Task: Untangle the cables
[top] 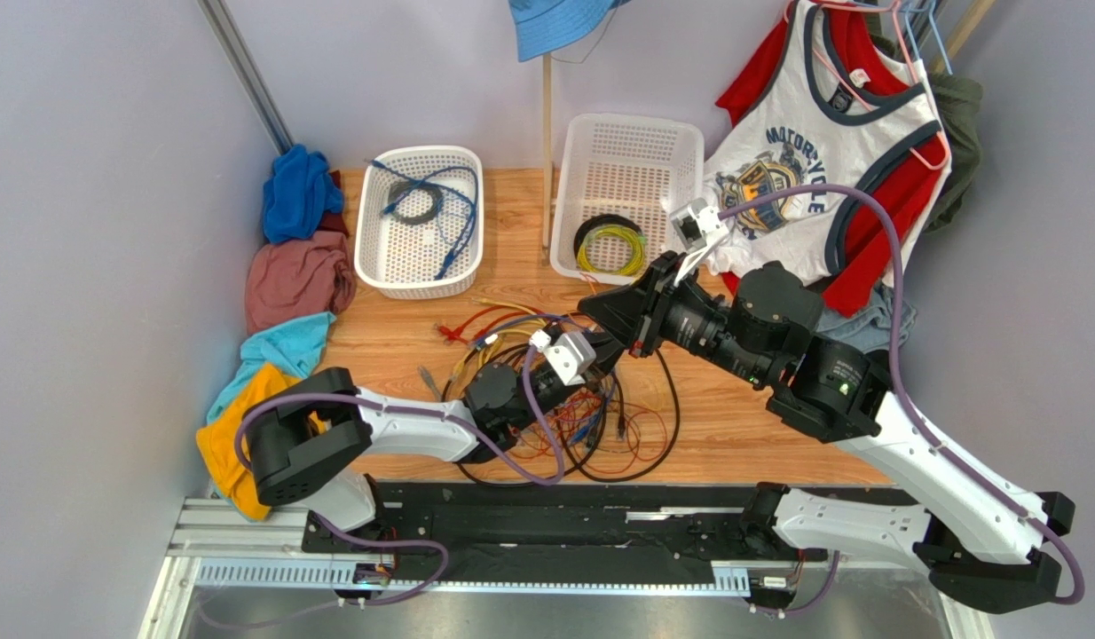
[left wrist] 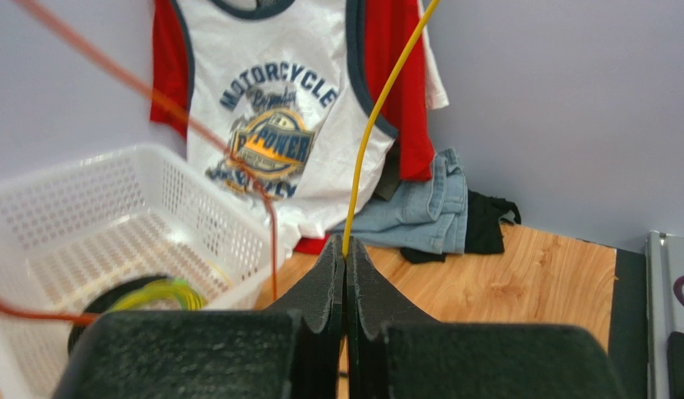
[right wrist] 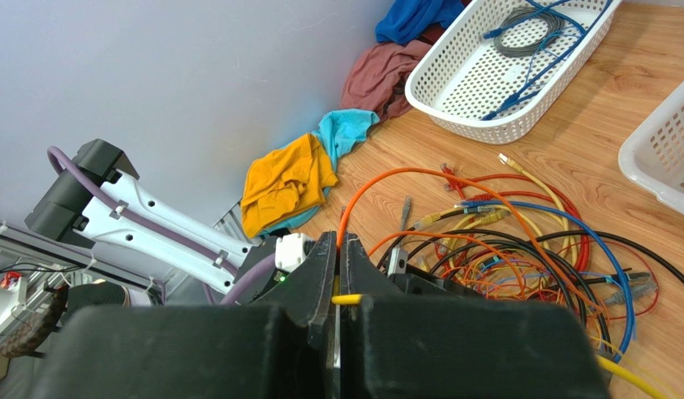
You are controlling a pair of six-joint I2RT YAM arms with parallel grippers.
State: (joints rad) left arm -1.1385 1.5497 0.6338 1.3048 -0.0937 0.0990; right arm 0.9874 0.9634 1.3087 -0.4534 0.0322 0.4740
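Two closed pairs of jaws, yellow cable [left wrist: 372, 116] pinched

My left gripper [top: 553, 377] sits high over the cables [top: 606, 420], a loose tangle of black, orange, red, yellow and blue loops on the wooden table [top: 740, 413]. My right gripper [top: 590, 312] reaches in from the right, its tip just beside my left gripper. Both pairs of jaws are shut. Beyond the tangle stand two white baskets. The left basket [top: 380, 260] holds a blue lead [top: 453, 220] and a grey coil [top: 413, 203]. The right basket [top: 646, 147] holds a yellow-green and black coil [top: 609, 246]. Crumpled clothes [top: 293, 280] lie along the left wall.
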